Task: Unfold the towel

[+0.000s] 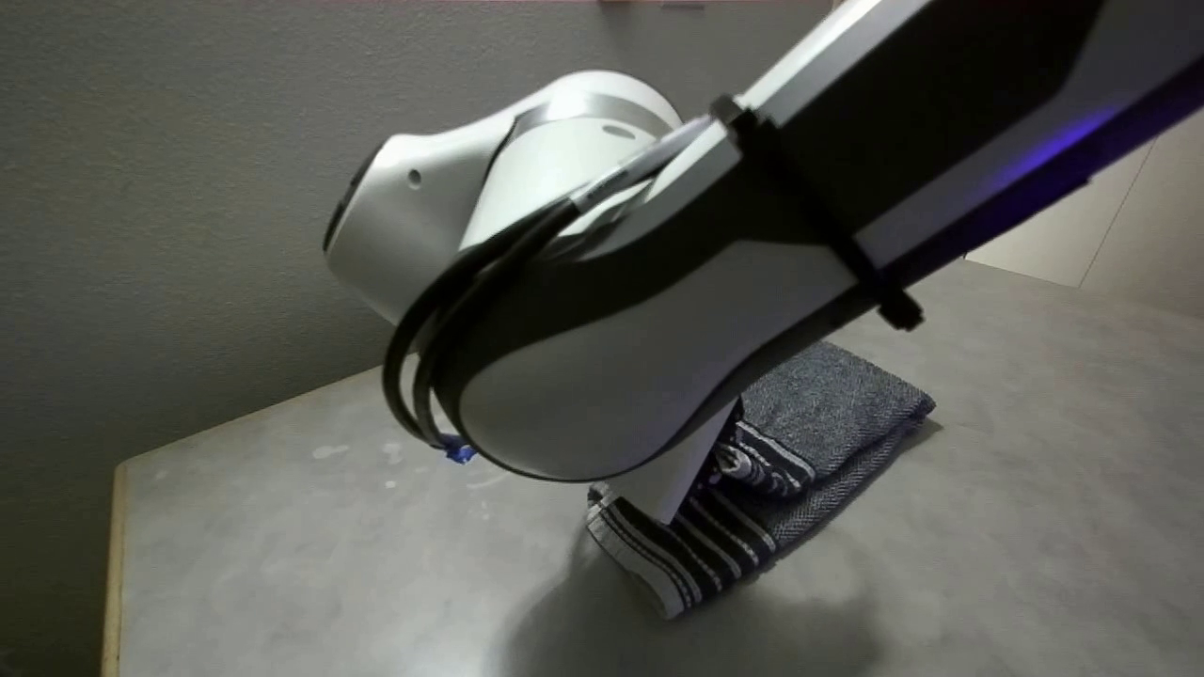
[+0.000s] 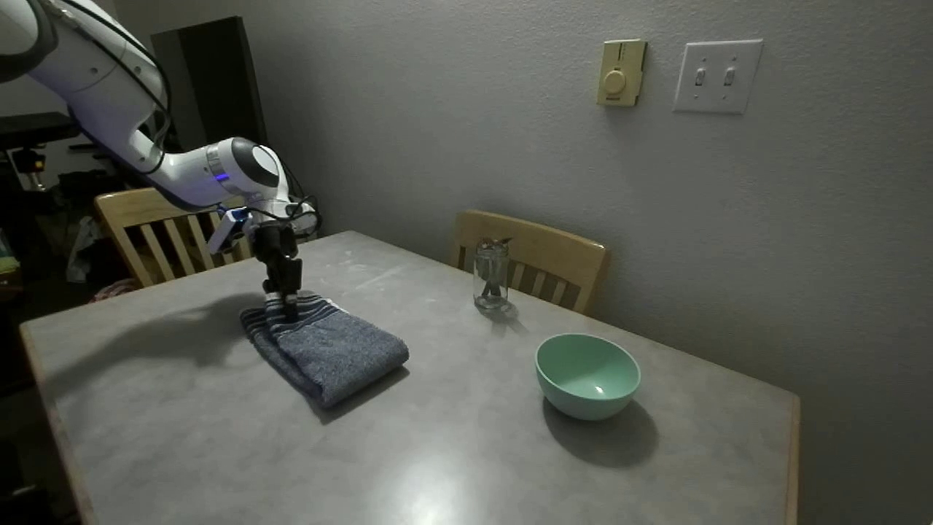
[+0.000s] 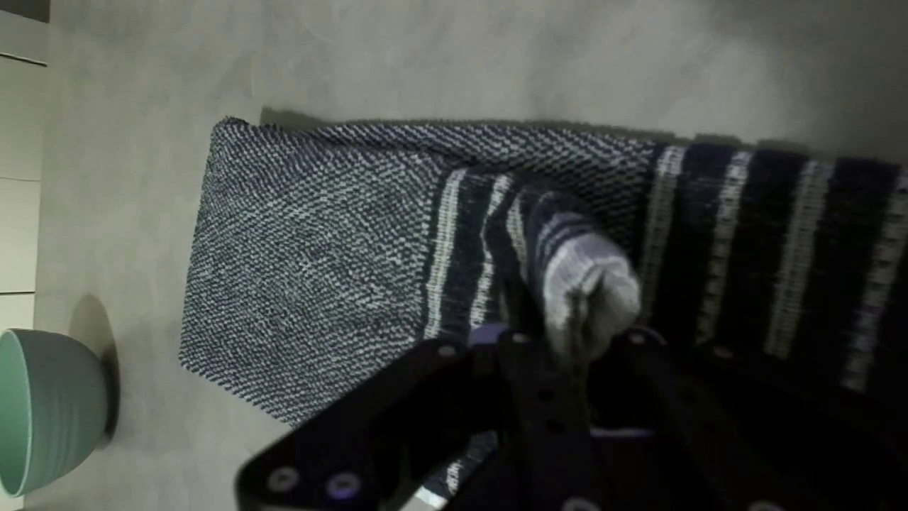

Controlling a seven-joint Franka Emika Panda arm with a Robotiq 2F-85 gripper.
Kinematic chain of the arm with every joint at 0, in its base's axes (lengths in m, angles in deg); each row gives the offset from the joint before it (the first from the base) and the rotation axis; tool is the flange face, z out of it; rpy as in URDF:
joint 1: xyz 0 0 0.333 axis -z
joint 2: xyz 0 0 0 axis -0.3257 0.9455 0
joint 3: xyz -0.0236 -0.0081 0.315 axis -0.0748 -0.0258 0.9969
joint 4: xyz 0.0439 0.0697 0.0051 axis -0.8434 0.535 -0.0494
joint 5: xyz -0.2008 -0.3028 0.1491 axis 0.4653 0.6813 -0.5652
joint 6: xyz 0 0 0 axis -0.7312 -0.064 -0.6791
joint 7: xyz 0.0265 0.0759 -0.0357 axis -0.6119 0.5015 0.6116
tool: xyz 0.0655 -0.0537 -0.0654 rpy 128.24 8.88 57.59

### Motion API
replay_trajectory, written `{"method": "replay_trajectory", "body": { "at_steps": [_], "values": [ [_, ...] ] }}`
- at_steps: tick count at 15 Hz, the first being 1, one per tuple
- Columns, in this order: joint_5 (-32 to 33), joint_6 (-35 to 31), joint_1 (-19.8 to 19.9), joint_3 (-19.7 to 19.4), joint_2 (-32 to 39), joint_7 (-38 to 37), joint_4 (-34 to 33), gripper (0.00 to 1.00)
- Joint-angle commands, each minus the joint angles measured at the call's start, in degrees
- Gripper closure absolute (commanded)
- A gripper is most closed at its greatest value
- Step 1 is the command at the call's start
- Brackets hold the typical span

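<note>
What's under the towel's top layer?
More towel: a lower layer, its striped end and a plain strip showing. The rest, and anything between the layers, is covered.

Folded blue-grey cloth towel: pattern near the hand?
There the towel has off-white stripes on dark navy; clearest in wrist view.

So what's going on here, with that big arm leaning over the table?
A robot arm is handling a dark grey-blue towel on the table. Its fingers hold a pinched bit of the white edge at the striped end of the top layer. The towel lies folded, so the unfolding itself is not done yet; most likely that layer gets pulled open next. A green bowl and a glass jar stand apart from it on the same table.
</note>
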Motion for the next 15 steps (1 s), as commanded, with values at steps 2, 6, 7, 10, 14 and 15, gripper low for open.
{"method": "replay_trajectory", "body": {
  "at_steps": [2, 6, 7, 10, 14, 15],
  "values": [
    [0.78, 0.81, 0.19, 0.3, 0.46, 0.11, -1.24, 1.0],
    [0.79, -0.01, 0.32, 0.62, 0.39, 0.83, -1.54, 0.98],
    [0.74, -0.81, 0.39, 1.04, 0.56, 1.61, -2.06, 0.98],
    [1.17, -2.65, -0.1, 2.15, 1.89, 5.12, -5.04, 0.98],
    [1.22, -6.47, -1.39, 2.83, 3.18, 10.94, -9.01, 0.98],
    [1.02, -8.03, -1.53, 3.08, 3.45, 12.86, -9.81, 0.98]
  ]
}}
